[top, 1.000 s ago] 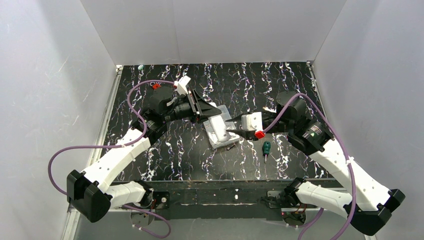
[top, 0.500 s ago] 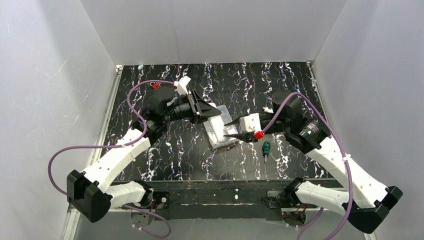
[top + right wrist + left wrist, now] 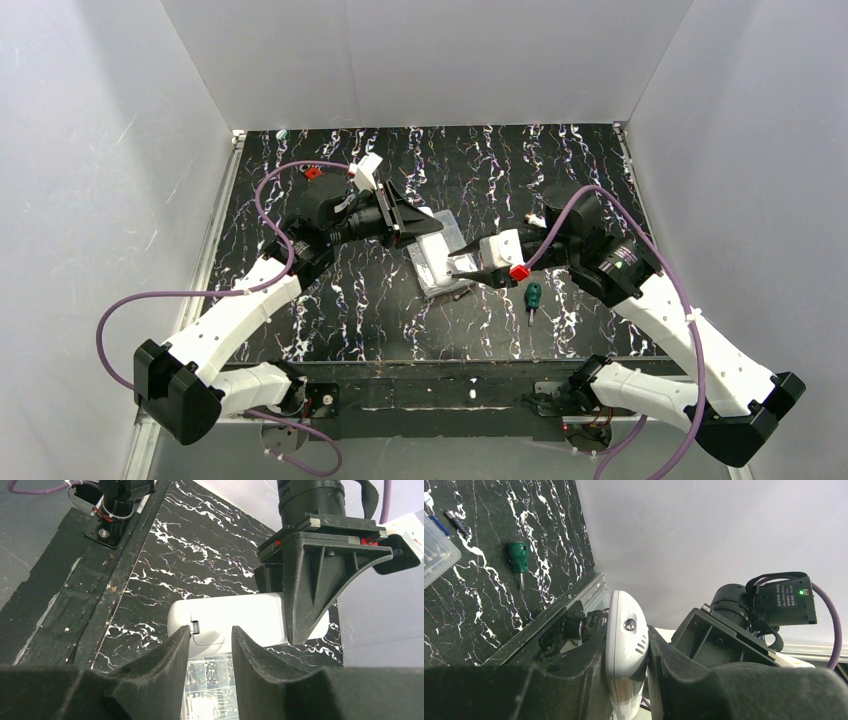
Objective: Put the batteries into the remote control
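**Left gripper**: closed on the remote control. The black fingers press both broad faces of the handset, and its rounded emitter end stands out between them.

**Remote control**: slim white handset, held near the centre of the worktop and over the clear compartment box. Whether it touches the box cannot be told. In the right wrist view it lies crosswise with its plain back and small cover latch showing.

**Right gripper**: jaws partly apart and holding nothing. The fingertips sit at the latch end of the remote, one to either side of the latch. Contact cannot be told.

**Clear compartment box**: transparent plastic with small metal parts in its cells, at the worktop centre.

**Screwdriver**: stubby, with a green handle. It lies flat on the worktop just right of the box, towards the near edge.

**Small dark cylinder**: lies on the worktop left of the screwdriver, too small to identify.

**Worktop**: black with white veining, enclosed by white walls.
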